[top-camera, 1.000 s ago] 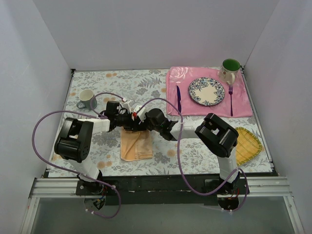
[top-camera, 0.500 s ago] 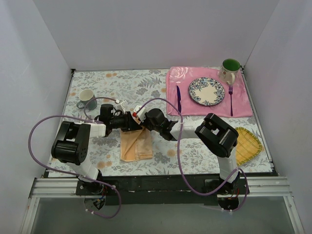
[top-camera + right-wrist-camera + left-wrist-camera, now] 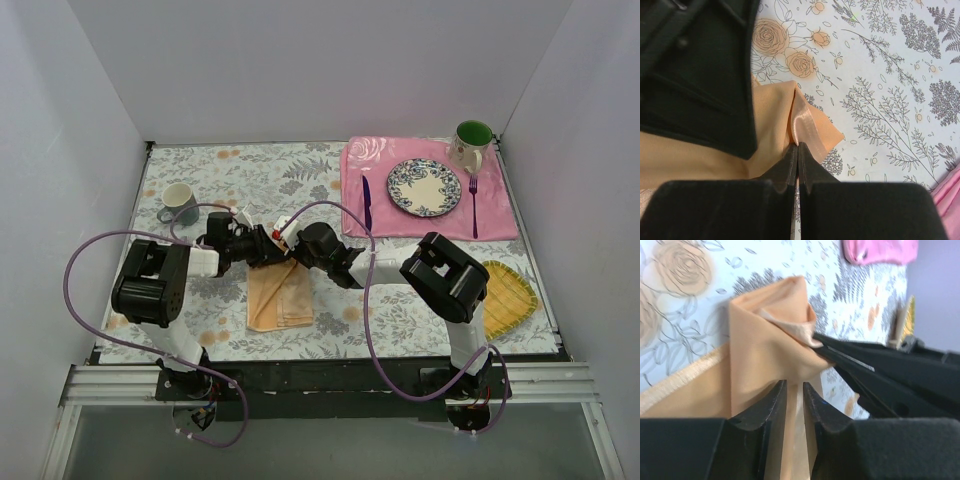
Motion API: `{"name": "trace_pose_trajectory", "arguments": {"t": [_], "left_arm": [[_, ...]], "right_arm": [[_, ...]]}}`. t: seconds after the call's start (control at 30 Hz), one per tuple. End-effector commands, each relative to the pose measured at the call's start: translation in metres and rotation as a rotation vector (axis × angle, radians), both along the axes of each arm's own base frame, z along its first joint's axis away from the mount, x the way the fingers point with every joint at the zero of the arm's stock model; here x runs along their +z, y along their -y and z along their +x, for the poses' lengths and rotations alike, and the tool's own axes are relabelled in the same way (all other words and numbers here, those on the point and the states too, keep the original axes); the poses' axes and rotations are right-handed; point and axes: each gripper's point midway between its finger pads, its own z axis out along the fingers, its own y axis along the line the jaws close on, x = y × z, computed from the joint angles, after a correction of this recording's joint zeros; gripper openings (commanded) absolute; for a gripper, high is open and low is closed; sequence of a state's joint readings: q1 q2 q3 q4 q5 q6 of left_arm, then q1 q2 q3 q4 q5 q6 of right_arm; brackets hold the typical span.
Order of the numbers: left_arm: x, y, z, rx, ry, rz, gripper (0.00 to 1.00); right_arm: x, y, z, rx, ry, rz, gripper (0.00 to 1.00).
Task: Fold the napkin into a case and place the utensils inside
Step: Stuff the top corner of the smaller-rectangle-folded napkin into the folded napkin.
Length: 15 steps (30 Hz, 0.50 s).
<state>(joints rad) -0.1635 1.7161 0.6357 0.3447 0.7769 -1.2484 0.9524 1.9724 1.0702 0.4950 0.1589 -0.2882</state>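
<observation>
The right arm's two black fingers (image 3: 810, 175) are pressed tip to tip on a glossy raised fold of the soft peach-orange cloth napkin (image 3: 775, 115), which lies rumpled on the white floral-printed bench (image 3: 880, 75). A bulky black arm housing (image 3: 700, 75) covers the napkin's upper left part, and a pink placemat corner (image 3: 947, 192) shows at the lower right edge.

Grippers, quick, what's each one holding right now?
Left gripper: nearly shut over the napkin, holding nothing.
Right gripper: shut, pinching the napkin's edge.
</observation>
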Motion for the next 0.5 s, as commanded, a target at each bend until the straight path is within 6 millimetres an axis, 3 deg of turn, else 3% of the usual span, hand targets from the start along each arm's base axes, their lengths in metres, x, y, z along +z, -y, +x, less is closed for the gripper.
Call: {"name": "trace_pose_trajectory", "arguments": {"t": [0.0, 0.17, 0.3, 0.47], "left_arm": [[-0.003, 0.007, 0.029, 0.132, -0.057, 0.034, 0.19], [-0.005, 0.018, 0.040, 0.162, -0.085, 0.025, 0.20], [-0.011, 0.012, 0.048, 0.239, -0.107, 0.044, 0.21], [-0.020, 0.004, 0.045, 0.306, -0.162, 0.072, 0.18]], "right_arm": [[0.017, -0.014, 0.006, -0.008, 0.013, 0.051, 0.01], [0.015, -0.014, 0.004, -0.005, 0.008, 0.045, 0.01], [0.012, -0.012, 0.003, -0.006, 0.004, 0.040, 0.01], [0.010, -0.008, 0.005, -0.019, 0.008, 0.028, 0.01]]}}
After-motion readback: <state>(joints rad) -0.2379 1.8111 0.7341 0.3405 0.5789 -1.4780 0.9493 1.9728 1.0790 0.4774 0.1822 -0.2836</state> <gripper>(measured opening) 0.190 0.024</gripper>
